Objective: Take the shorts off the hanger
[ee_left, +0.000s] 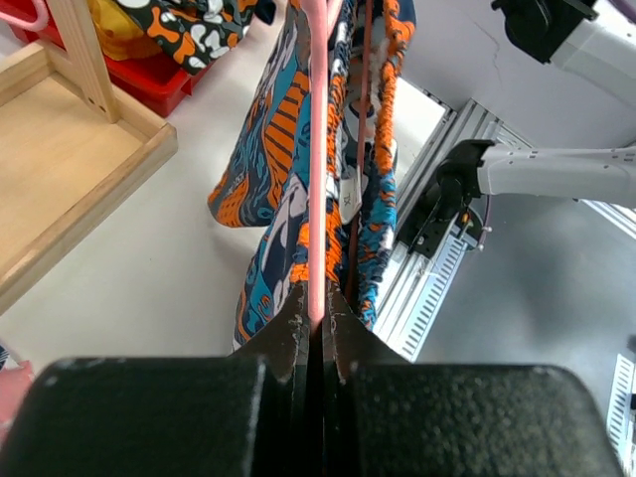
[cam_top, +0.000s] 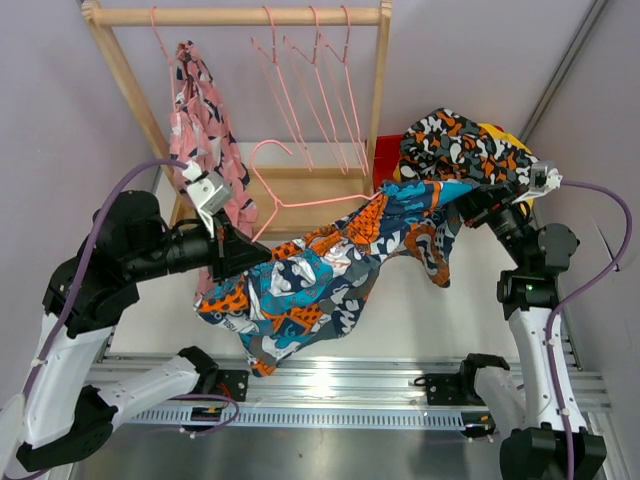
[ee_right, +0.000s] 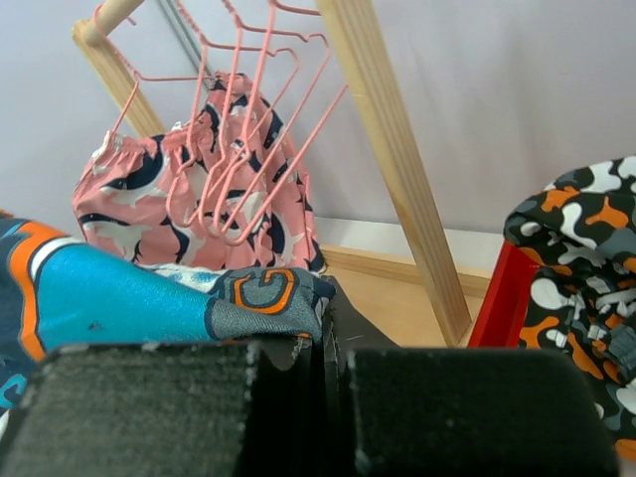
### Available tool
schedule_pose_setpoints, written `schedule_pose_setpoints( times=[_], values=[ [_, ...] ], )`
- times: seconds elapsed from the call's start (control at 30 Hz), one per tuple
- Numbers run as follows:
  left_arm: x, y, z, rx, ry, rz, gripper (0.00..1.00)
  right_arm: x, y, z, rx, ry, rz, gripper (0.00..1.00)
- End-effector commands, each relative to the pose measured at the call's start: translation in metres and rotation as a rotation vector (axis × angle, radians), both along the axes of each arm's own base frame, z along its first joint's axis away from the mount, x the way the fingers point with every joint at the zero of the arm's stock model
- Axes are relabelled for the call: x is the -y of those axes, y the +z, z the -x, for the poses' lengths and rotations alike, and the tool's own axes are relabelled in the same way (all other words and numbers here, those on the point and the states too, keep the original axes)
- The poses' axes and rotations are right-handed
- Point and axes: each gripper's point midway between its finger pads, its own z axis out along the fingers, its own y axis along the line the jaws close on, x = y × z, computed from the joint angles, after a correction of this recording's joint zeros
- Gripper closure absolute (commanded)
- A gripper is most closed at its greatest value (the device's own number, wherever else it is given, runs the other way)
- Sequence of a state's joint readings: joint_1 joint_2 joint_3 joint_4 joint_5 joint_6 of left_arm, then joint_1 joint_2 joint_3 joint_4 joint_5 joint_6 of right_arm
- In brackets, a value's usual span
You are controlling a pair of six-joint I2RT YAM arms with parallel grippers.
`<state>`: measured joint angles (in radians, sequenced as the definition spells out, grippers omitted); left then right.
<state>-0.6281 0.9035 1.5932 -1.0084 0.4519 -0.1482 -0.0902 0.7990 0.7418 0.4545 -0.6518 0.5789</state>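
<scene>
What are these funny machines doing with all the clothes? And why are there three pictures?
They are two robot arms bolted to a table. One picture looks down from above them. The other two come from little cameras on each wrist, so you see the fingers up close. The left gripper is pinching a pink hanger. The right gripper is pinching the blue-orange shorts draped over that hanger. Behind stands a wooden rack with pink shorts hanging on it. A red bin holds camouflage shorts.
</scene>
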Motion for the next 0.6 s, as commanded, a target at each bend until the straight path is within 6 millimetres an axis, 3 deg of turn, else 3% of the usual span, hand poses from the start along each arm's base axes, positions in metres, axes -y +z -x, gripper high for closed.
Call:
schedule_pose_setpoints(
  times=[0.0,0.1,0.27,0.43,0.57],
  values=[
    [-0.005,0.003,0.014,0.028,-0.028,0.010,1.00,0.031,-0.005,-0.022,-0.038,-0.127,-0.060,1.00],
    [-0.007,0.003,0.016,0.032,-0.025,0.008,1.00,0.053,-0.017,-0.035,-0.091,-0.194,-0.091,1.00],
    [-0.009,0.004,0.014,0.040,-0.007,0.003,1.00,0.076,-0.030,-0.039,-0.134,-0.264,-0.139,1.00],
    [-0.009,0.010,0.005,0.051,0.025,0.003,1.00,0.075,-0.040,-0.035,-0.152,-0.246,-0.154,1.00],
    [-0.008,0.024,-0.014,0.091,0.099,0.023,1.00,0.055,-0.056,-0.021,-0.169,-0.162,-0.173,1.00]
  ],
)
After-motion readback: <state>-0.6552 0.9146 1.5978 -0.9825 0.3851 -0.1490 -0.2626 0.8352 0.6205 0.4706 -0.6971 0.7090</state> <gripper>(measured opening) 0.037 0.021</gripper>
